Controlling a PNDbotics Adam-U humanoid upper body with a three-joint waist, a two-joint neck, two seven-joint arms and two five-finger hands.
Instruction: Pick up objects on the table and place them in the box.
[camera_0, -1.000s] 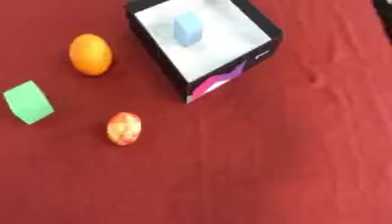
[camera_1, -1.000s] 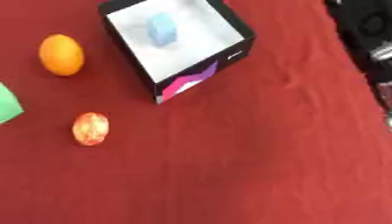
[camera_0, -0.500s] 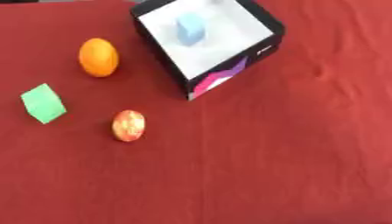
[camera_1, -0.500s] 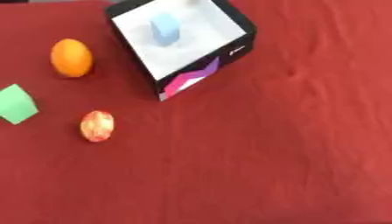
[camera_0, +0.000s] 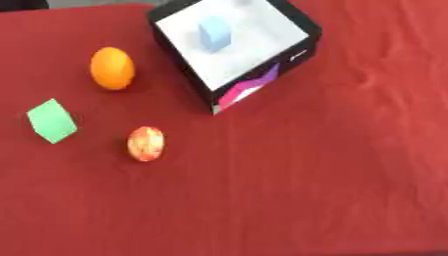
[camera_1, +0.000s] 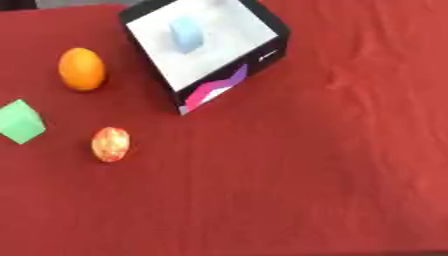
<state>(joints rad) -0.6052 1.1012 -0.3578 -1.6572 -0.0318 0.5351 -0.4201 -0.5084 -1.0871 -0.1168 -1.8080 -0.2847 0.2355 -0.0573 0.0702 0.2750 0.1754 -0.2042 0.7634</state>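
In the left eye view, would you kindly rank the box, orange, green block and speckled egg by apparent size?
1. box
2. orange and green block, which look alike in size
3. speckled egg

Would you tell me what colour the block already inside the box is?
Pale blue; the block lies on the box's white floor, clearest in the left eye view.

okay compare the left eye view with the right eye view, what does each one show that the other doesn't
Only the left eye view: the red cloth to the left of the green block, which stands clear of the edge there. Only the right eye view: more cloth to the right of the box; the block touches that view's left edge. Both show the orange, the red and yellow mottled egg-shaped thing and the pale blue block inside the box. Neither shows a hand.
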